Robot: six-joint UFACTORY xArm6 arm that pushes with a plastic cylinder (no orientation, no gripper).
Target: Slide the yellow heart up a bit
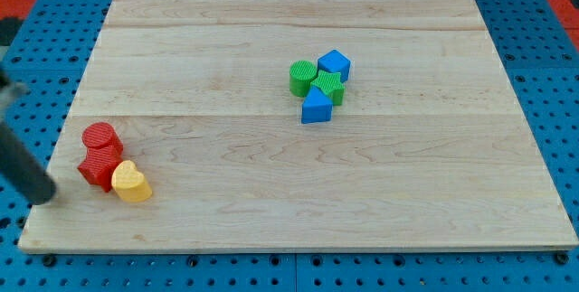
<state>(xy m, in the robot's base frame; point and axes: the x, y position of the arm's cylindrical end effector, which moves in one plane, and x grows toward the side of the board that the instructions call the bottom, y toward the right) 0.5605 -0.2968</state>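
Observation:
The yellow heart lies near the board's lower left corner. It touches a red star-shaped block on its upper left, and a red cylinder sits just above that. My rod comes in from the view's left edge, and my tip is moving, over the board's left edge, to the left of the yellow heart and the red blocks, apart from them.
Near the board's middle is a tight cluster: a green cylinder, a blue cube-like block, a green star and a blue triangle. The wooden board lies on a blue pegboard.

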